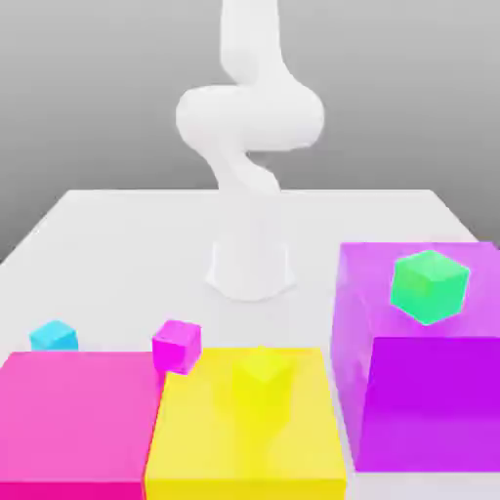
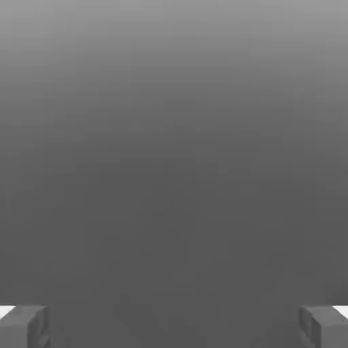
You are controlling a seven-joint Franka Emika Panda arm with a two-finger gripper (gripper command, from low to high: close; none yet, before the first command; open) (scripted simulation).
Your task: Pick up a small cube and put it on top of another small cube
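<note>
The small cyan cube (image 1: pixel 54 336) rests on the white table (image 1: pixel 117 229) at the exterior view's left, just behind the big magenta block (image 1: pixel 78 420). A small magenta cube (image 1: pixel 177 346) sits to its right, near the corner where the magenta and yellow blocks meet. A small green cube (image 1: pixel 430 285) shows at the top of the big purple block (image 1: pixel 420 381). In the hand view my gripper (image 2: pixel 174 327) is open, its two grey fingertips (image 2: pixel 24 326) far apart with nothing between them and only plain grey background ahead.
The white arm (image 1: pixel 249 117) rises from its base (image 1: pixel 250 269) at the table's middle and leaves the picture at the top. A big yellow block (image 1: pixel 249 439) stands between the magenta and purple blocks, with a small yellow cube shape (image 1: pixel 262 376) showing on it.
</note>
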